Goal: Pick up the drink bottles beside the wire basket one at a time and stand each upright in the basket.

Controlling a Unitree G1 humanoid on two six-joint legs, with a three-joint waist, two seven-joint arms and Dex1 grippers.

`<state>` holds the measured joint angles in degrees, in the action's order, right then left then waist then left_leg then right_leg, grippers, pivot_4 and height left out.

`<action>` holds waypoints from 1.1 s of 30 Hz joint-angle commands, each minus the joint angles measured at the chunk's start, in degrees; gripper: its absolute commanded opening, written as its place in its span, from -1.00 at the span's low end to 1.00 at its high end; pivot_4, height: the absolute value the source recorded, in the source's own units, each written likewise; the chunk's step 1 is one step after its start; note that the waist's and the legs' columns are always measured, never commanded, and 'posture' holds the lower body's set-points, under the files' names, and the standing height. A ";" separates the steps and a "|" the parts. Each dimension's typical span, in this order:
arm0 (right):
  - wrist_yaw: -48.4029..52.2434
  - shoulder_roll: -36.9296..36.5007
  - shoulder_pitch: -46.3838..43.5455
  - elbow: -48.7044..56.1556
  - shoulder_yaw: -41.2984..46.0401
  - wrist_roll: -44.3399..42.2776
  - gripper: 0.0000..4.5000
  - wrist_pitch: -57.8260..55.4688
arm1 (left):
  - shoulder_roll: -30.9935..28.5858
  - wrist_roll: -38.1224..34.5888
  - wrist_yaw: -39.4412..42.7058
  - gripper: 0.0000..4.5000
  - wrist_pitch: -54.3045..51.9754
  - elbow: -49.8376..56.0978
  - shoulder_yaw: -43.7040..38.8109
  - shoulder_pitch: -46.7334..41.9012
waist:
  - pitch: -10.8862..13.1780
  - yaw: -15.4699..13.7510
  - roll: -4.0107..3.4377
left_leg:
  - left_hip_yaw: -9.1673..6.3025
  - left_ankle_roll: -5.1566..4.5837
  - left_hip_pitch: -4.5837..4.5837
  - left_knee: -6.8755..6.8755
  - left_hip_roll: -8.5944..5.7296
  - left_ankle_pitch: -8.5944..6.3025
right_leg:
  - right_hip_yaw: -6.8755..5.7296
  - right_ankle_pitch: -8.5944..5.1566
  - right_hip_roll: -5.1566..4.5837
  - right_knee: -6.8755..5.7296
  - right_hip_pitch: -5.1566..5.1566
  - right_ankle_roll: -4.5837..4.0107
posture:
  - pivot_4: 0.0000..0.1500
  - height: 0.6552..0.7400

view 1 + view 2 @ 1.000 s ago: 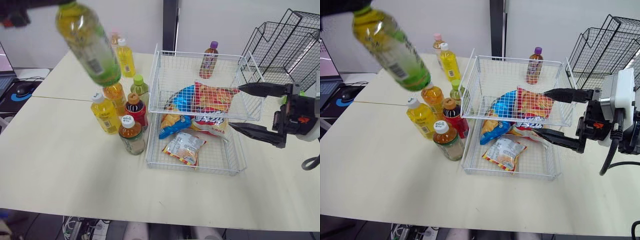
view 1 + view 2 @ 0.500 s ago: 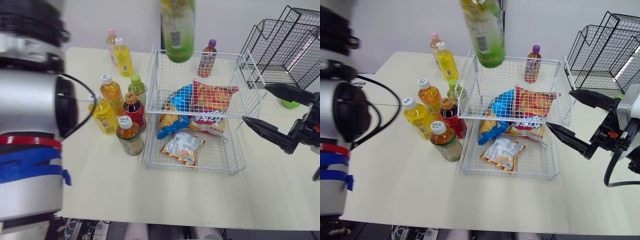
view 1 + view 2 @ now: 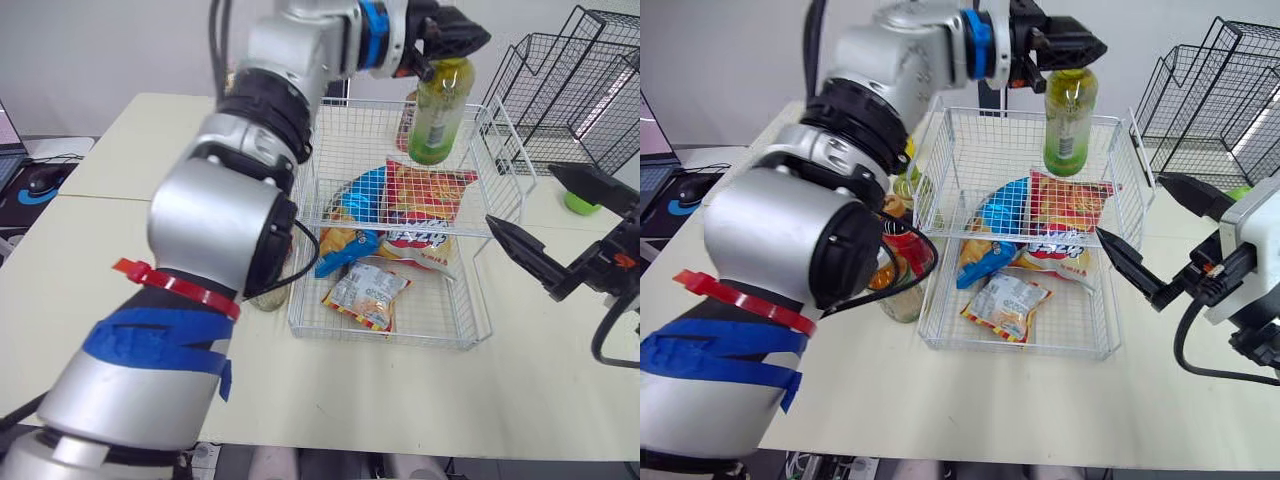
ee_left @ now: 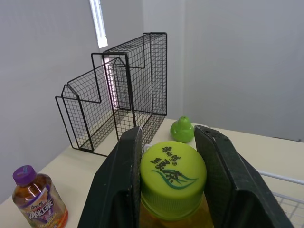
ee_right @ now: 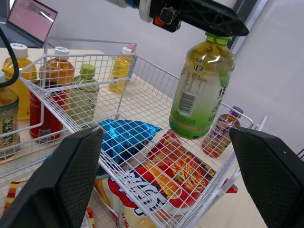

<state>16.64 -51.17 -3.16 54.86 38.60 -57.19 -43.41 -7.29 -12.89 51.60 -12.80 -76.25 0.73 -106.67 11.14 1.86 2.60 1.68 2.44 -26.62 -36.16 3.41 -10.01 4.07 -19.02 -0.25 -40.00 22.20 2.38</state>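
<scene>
My left gripper (image 3: 447, 44) is shut on the green cap (image 4: 173, 173) of a green tea bottle (image 3: 435, 115). The bottle hangs cap-up over the far right part of the white two-tier wire basket (image 3: 390, 338), just above a red snack bag (image 3: 425, 195). My right gripper (image 3: 522, 195) stands open at the basket's right side, level with the upper tier, holding nothing. Other drink bottles (image 5: 52, 71) stand left of the basket, mostly hidden behind my left arm in the eye views.
Several snack bags (image 3: 368, 295) lie in the basket. A purple-capped bottle (image 5: 219, 133) stands behind it. Black wire racks (image 3: 570, 90) and a small green object (image 3: 578, 203) are at the far right. A mouse (image 3: 45, 178) lies at the far left.
My left arm swung the green tea bottle from the far left across to above the basket's far right, turning it more upright. The right gripper stayed open beside the basket.
</scene>
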 commanded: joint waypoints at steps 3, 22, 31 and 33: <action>-3.16 -0.27 -0.04 2.15 -0.63 -0.03 1.00 1.90 | 1.94 1.81 -2.89 -0.41 2.73 0.90 -3.37 -2.02 | -0.02 -0.19 -0.03 | -0.01 0.15 0.00 0.01 0.00 0.09 | -0.02 0.00 0.00 0.00 -0.01 0.00 | 1.00 0.69; -2.62 -2.44 0.11 0.63 -2.65 -0.14 1.00 3.39 | -3.39 5.14 7.07 0.93 0.76 2.48 -6.88 -2.31 | -0.13 0.07 -0.22 | -0.05 0.26 0.10 -0.01 -0.03 0.18 | -0.03 0.01 0.01 -0.17 -0.05 0.00 | 1.00 0.69; 3.52 -5.10 -1.43 -3.18 -2.67 -0.27 1.00 4.69 | -13.79 4.42 21.73 0.97 -4.61 12.44 -5.25 4.45 | -0.15 -0.01 -0.26 | -0.10 0.41 0.19 -0.02 0.01 0.29 | -0.06 0.01 0.04 -0.41 -0.07 0.00 | 1.00 0.69; 5.87 -5.95 -1.96 -4.39 -3.19 -0.91 1.00 4.76 | -17.13 3.92 23.83 0.97 -7.45 18.07 -4.94 7.62 | -0.15 0.00 -0.26 | -0.11 0.41 0.24 -0.05 0.03 0.30 | -0.06 0.01 0.06 -0.55 -0.07 -0.01 | 1.00 0.69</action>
<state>20.99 -56.13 -4.17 50.74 34.55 -57.60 -40.18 -22.69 -7.83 73.78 -18.90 -63.06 -4.22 -98.70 10.99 1.86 2.34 1.57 2.85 -26.36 -36.22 3.45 -9.70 4.02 -19.01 -0.18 -40.61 22.14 2.37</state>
